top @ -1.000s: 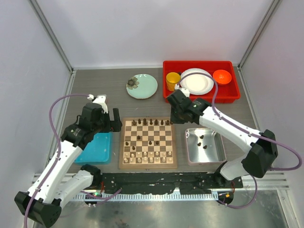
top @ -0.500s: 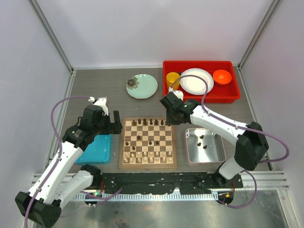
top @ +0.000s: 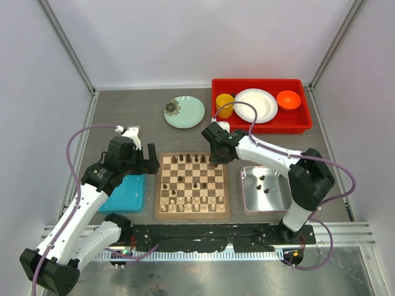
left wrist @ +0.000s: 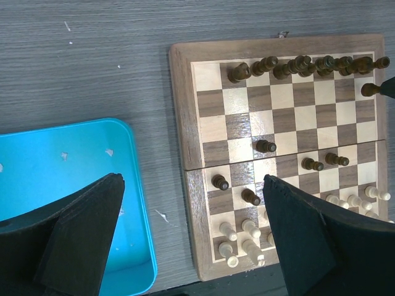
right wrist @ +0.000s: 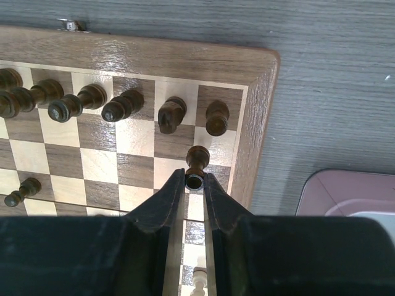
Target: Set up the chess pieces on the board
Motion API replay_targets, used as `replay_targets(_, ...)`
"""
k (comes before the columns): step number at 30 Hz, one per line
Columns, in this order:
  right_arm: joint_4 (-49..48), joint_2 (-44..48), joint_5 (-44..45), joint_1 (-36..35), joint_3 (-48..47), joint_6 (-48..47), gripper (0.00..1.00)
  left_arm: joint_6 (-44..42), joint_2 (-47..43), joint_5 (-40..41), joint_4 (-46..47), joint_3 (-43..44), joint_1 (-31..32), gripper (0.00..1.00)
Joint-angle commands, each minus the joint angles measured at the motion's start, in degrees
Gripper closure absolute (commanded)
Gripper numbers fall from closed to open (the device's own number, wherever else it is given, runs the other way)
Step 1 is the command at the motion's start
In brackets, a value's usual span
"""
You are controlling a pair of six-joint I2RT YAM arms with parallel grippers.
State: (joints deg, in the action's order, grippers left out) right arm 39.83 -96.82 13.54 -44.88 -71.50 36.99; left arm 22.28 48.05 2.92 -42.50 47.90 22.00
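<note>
The right claw [right wrist: 194, 185] is clamped on a dark pawn [right wrist: 197, 159] at the far right corner of the board [right wrist: 259, 111], second row; we lower it upright, centre it on its square, then release; the left claw [left wrist: 192, 182] hangs wide apart near the left border.

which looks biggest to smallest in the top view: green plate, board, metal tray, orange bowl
1. board
2. metal tray
3. green plate
4. orange bowl
The plate and bowl sit farther from the camera, but the gaps look clear enough to rank.
</note>
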Motion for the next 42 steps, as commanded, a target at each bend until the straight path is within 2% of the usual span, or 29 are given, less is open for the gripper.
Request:
replay_targets(1,-2.57,-0.3,-0.71,0.06,-2.5,-1.13,0.99,0.04,-0.24,-0.81,2.42,0.0,-0.2,0.0)
replay_targets(6,-1.08,-0.39,2.1,0.23,-2.32,-0.26,0.99,-0.05,-0.07,-0.81,2.42,0.0,-0.2,0.0)
replay_targets(13,-0.9,0.57,1.75,1.82,-1.27,0.1,0.99,-0.05,-0.15,-0.81,2.42,0.0,-0.2,0.0)
replay_targets(21,-0.81,0.93,-1.14,1.82,-1.97,-0.87,0.99,-0.05,-0.15,-0.81,2.34,0.0,-0.2,0.0)
replay_targets(25,-0.37,1.19,-4.83,0.68,-6.0,-2.8,0.99,0.04,-0.41,-0.72,2.42,0.09,-0.2,0.0)
replay_targets(32,5.42,-5.48,-8.0,-3.28,-24.61,-6.32,0.99,0.39,-1.38,0.68,1.99,0.61,-0.12,0.0)
replay_targets(37,8.76,-16.54,-10.55,-4.77,-37.46,-8.69,0.99,0.48,-4.02,1.74,2.6,0.44,-0.12,0.0)
replay_targets(42,13.68,-28.06,-12.75,-5.83,-54.42,-10.45,0.99,0.48,-5.07,2.09,2.69,0.35,-0.2,0.0)
